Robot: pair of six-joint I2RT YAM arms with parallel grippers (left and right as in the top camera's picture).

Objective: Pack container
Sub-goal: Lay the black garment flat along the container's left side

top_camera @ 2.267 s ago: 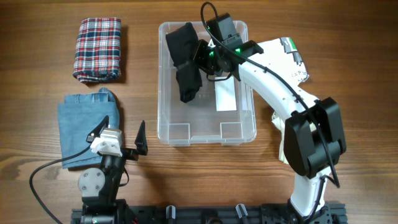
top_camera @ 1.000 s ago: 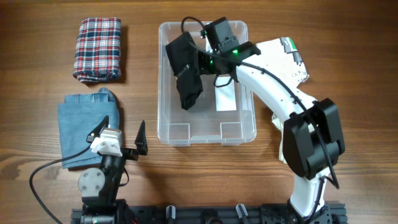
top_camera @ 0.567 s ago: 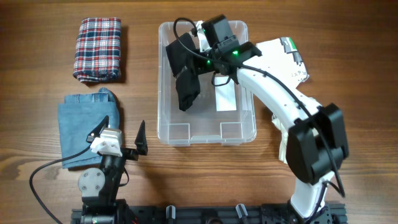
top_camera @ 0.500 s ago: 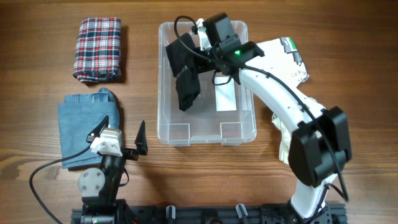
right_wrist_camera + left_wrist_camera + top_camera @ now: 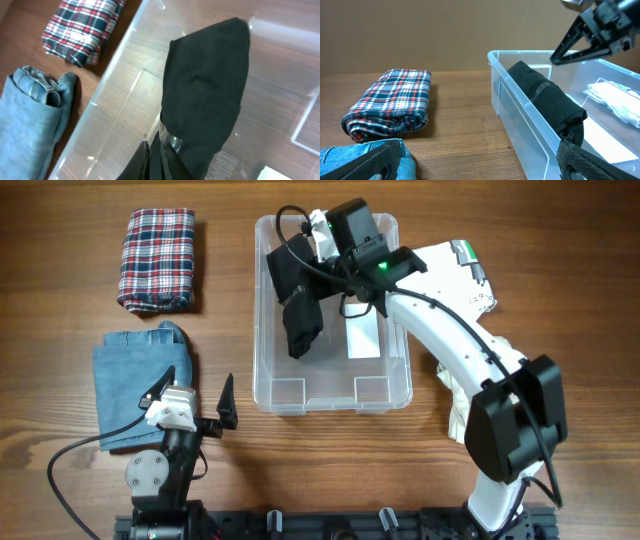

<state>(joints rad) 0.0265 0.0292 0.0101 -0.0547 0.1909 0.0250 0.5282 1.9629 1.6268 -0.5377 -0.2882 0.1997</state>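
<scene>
Wooden desk (image 5: pixel 60 480) seen from above, with the container (image 5: pixel 331 406), a clear plastic bin, at its middle. The right fingers (image 5: pixel 154 161) reach into the container's far end. They are clenched tip to tip, with nothing visible between them. Directly ahead of their tips lies a folded black garment (image 5: pixel 205 85), stretched along the container's left wall. Whether the tips touch it cannot be told. A folded white cloth (image 5: pixel 615 97) rests on the desk outside the container on the fingers' other side, away from that wall. A white label (image 5: pixel 362 338) sits on the base, nearer the robot than these fingers. Under the right arm, outside the container's right wall, a white fabric item (image 5: pixel 480 290) lies on the desk.

The left fingers (image 5: pixel 480 150) are spread wide and grasp nothing. They are well above the desk near the robot's base. Folded blue denim (image 5: pixel 135 385) lies just beside the left-hand finger. Ahead of these fingers and to their left sits a folded plaid cloth (image 5: pixel 390 107), red, white and dark blue, apart from the denim. Ahead and to their right stands the container. Its clear left wall rises between these fingers and the black garment inside.
</scene>
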